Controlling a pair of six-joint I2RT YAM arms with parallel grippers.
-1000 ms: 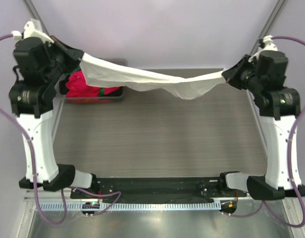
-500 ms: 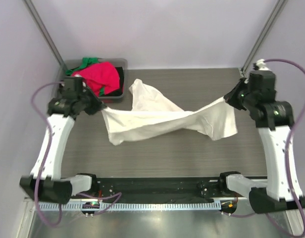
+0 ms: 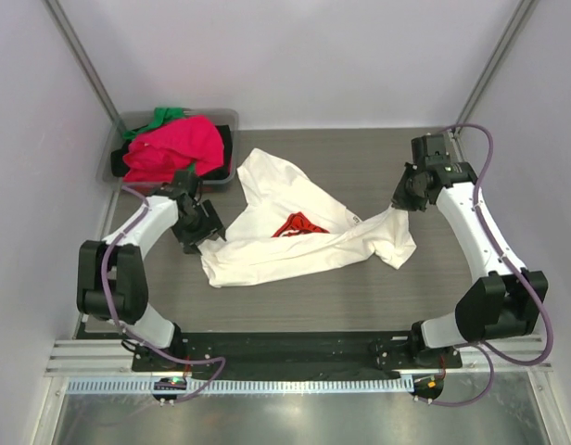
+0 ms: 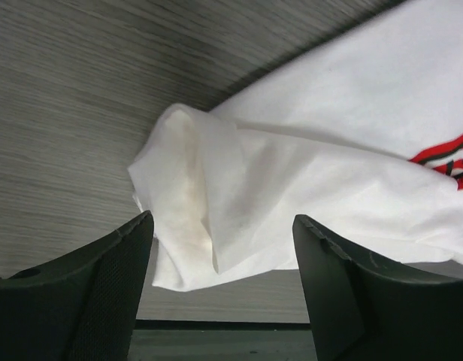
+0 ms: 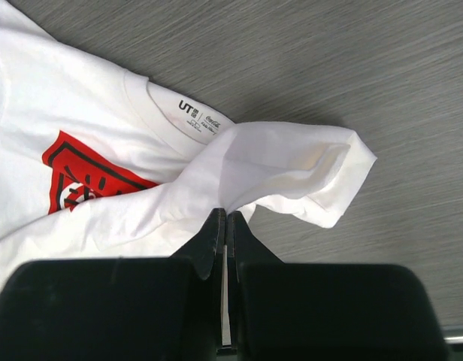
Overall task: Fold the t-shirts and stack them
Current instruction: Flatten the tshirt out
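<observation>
A large cream-white t-shirt [image 3: 285, 236] with a red print [image 3: 298, 224] lies crumpled on the dark wood table. My left gripper [image 3: 208, 235] is low at the shirt's left edge. Its jaws stand open, and a bunched fold of the shirt [image 4: 216, 195] lies loose on the table just ahead of them. My right gripper [image 3: 399, 198] is shut on a pinch of the white cloth [image 5: 284, 169] at the shirt's right side, next to the collar label [image 5: 194, 113]. More t-shirts fill the bin: a bright pink-red one [image 3: 174, 146], a green one [image 3: 160, 117] and a dark one [image 3: 226, 148].
A grey plastic bin [image 3: 226, 116] stands at the table's back left corner. Frame posts rise at both back corners. The arm bases and a black rail [image 3: 295, 348] run along the near edge.
Both arms came down from holding the white shirt stretched in the air. The shirt now lies on the table, and the left gripper has opened and let go of it.
</observation>
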